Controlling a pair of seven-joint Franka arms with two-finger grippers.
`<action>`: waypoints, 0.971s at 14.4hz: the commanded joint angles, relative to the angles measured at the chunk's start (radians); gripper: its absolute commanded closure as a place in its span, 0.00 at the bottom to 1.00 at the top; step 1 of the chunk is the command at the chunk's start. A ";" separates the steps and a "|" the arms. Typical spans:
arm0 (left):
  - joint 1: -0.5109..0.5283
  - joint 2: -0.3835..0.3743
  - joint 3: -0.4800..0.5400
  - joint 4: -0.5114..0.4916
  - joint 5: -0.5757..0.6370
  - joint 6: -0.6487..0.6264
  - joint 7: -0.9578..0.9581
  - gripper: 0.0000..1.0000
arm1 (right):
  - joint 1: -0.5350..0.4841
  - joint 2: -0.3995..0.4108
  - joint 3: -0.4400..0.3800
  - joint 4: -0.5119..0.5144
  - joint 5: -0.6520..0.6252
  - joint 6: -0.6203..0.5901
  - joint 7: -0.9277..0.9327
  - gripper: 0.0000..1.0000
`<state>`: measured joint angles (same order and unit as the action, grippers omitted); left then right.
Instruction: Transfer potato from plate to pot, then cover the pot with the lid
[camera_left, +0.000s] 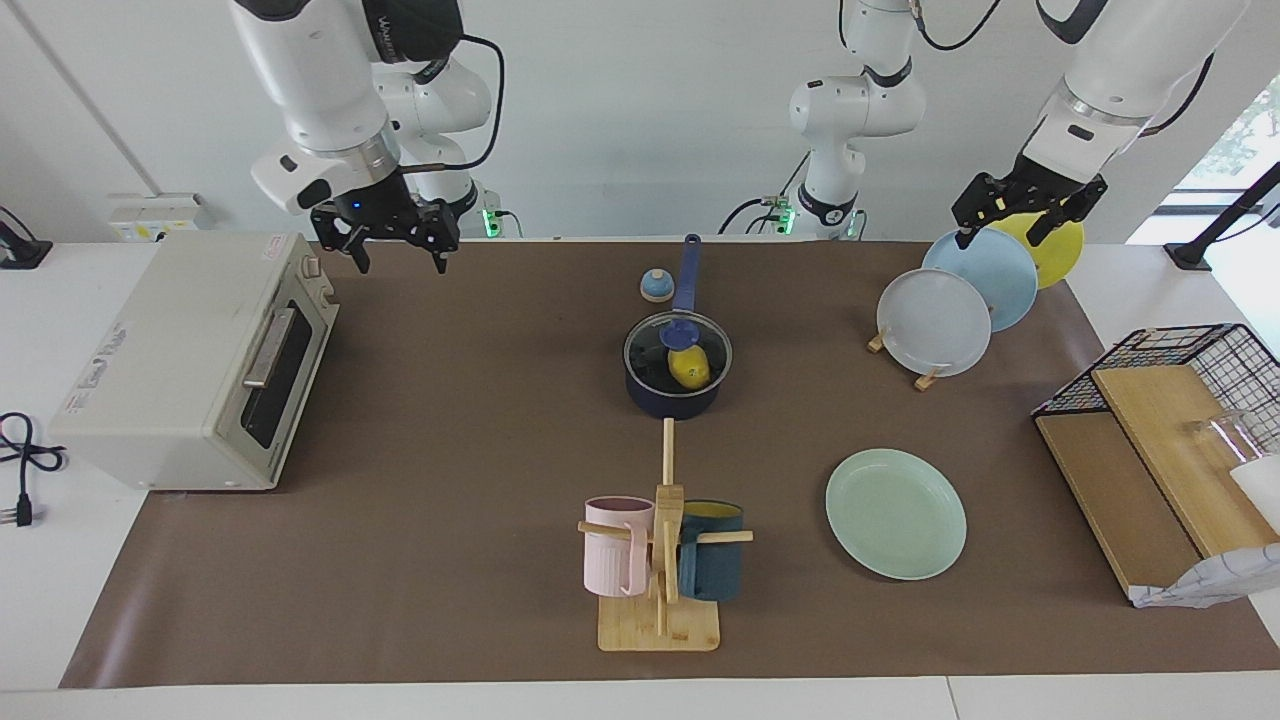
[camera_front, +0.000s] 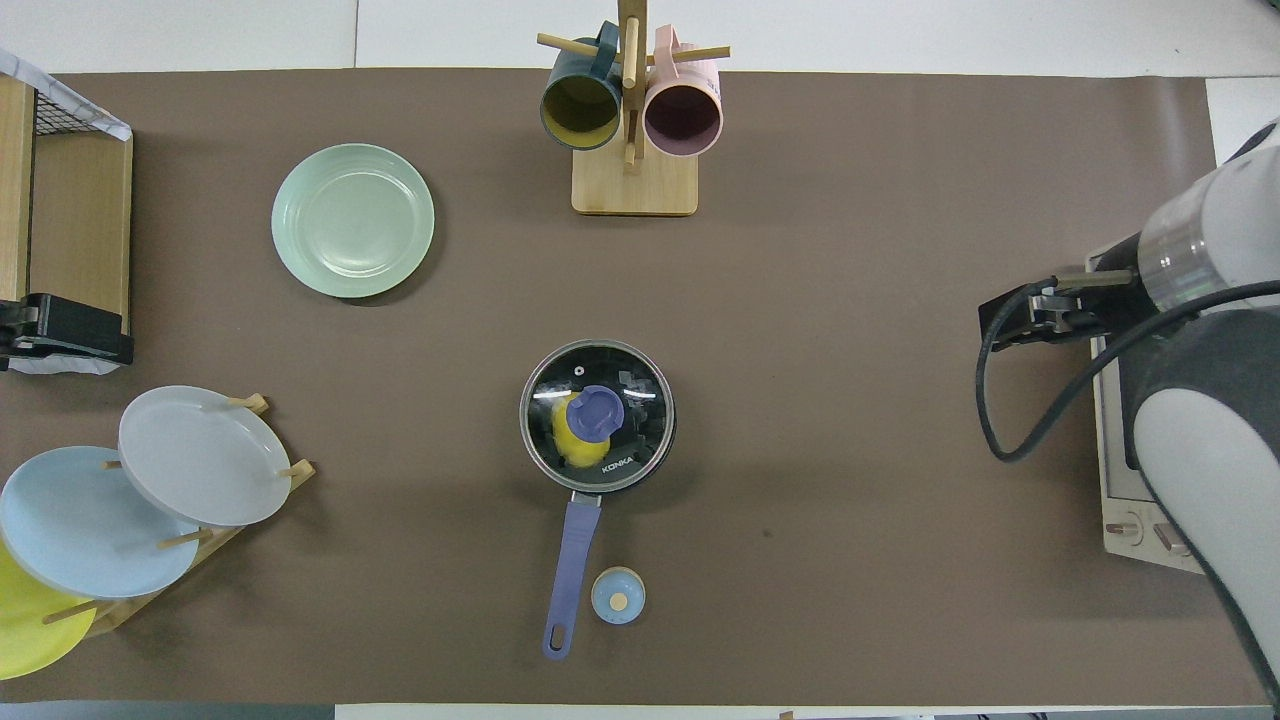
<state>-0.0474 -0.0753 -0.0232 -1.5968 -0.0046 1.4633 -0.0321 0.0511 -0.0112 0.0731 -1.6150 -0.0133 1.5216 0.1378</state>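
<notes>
The yellow potato (camera_left: 690, 368) (camera_front: 562, 440) lies inside the dark navy pot (camera_left: 675, 402) (camera_front: 575, 560) in the middle of the table. The glass lid (camera_left: 645, 360) (camera_front: 640, 400) with its blue knob sits on the pot. The pot's handle points toward the robots. The mint-green plate (camera_left: 895, 512) (camera_front: 352, 220) is bare, farther from the robots and toward the left arm's end. My right gripper (camera_left: 400, 240) is open and empty, raised over the mat beside the toaster oven. My left gripper (camera_left: 1003, 232) is open and empty, raised over the upright plates.
A toaster oven (camera_left: 190, 360) stands at the right arm's end. A wooden mug rack (camera_left: 660, 540) (camera_front: 632, 110) with two mugs stands farther out than the pot. A small blue bell (camera_left: 656, 286) (camera_front: 617, 596) sits beside the pot handle. Upright plates (camera_left: 960, 300) (camera_front: 150, 480) and a wire basket (camera_left: 1170, 430) stand at the left arm's end.
</notes>
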 joint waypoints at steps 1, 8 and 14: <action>-0.011 -0.011 0.003 -0.012 0.009 0.023 -0.015 0.00 | -0.033 0.004 0.010 0.007 -0.036 -0.020 -0.062 0.00; -0.011 -0.012 0.003 -0.014 0.009 0.025 -0.015 0.00 | -0.074 0.001 0.017 0.001 -0.028 -0.024 -0.078 0.00; -0.003 -0.012 0.003 -0.014 0.009 0.031 -0.015 0.00 | -0.134 0.005 0.065 0.001 -0.025 -0.021 -0.076 0.00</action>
<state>-0.0472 -0.0753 -0.0243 -1.5968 -0.0046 1.4728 -0.0344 -0.0612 -0.0061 0.1189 -1.6157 -0.0330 1.5112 0.0838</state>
